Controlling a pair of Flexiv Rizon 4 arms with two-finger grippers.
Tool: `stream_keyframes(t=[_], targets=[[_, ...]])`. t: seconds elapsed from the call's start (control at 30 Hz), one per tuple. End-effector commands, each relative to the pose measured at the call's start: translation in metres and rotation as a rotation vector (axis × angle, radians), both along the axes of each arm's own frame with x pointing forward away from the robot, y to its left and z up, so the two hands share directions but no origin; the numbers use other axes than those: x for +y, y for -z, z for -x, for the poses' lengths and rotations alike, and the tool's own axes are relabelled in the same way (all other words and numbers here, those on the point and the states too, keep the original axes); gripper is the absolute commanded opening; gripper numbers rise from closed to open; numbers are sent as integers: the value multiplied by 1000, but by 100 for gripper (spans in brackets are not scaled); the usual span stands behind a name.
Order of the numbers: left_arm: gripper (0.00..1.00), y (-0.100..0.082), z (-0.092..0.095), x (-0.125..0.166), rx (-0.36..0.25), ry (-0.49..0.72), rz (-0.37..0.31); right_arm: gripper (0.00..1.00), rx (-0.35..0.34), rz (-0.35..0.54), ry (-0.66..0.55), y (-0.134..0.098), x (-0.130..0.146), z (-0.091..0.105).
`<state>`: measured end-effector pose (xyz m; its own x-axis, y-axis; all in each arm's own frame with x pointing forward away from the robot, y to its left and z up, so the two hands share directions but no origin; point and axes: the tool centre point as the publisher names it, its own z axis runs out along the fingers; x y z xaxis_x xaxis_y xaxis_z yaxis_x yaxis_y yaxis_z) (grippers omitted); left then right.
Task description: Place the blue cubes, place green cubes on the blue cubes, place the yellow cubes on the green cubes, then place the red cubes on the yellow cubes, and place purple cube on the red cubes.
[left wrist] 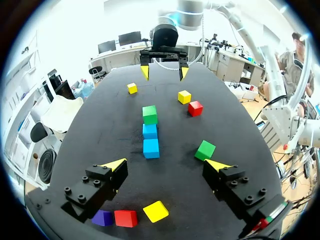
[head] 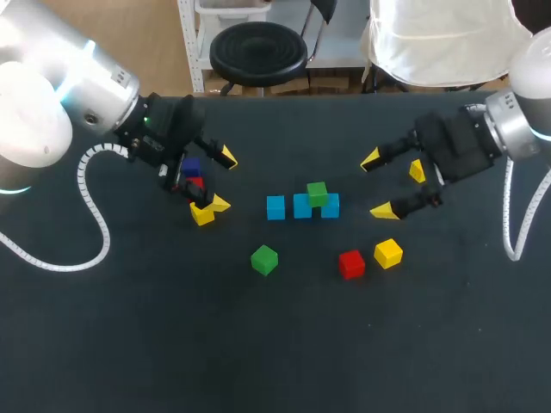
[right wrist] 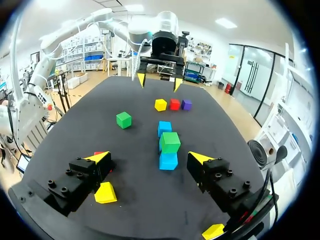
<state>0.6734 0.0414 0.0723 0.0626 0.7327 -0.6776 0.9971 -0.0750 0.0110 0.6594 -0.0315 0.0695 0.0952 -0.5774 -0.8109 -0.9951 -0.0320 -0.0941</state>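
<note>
- Left gripper (head: 223, 180): fingers spread wide, holding nothing (purple cube (head: 191, 166) lies under it).
- Right gripper (head: 377, 184): fingers spread wide, holding nothing.
- Blue cubes (head: 275, 207): row of three between the grippers, green cube (head: 317, 194) on top.

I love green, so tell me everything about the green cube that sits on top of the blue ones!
The green cube is a small, solid-looking block with plain, smooth, bright green faces and neat edges. It sits flat and upright on the row of three blue cubes, at the end nearer the right gripper, seemingly over the seam between two of them. Only those blue cubes touch it. Nothing is stacked on it, and it is not held.
</note>
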Motion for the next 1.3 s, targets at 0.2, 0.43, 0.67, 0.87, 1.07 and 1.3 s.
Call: stream_keyframes(t=[0.2, 0.43, 0.67, 0.87, 1.07, 1.3], targets=[[100, 1, 0, 1, -2, 3, 4, 100, -3, 1, 4, -1, -1, 3], [100, 1, 0, 1, -2, 3, 4, 100, -3, 1, 4, -1, -1, 3], [100, -5, 26, -4, -53, 209, 19, 100, -3, 1, 4, -1, -1, 3], [100, -2, 66, -7, -97, 452, -60, 100, -3, 1, 4, -1, -1, 3], [100, 5, 84, -8, -76, 512, -115, 100, -3, 1, 4, -1, -1, 3], [100, 5, 84, -8, -76, 512, -115, 100, -3, 1, 4, -1, -1, 3]])
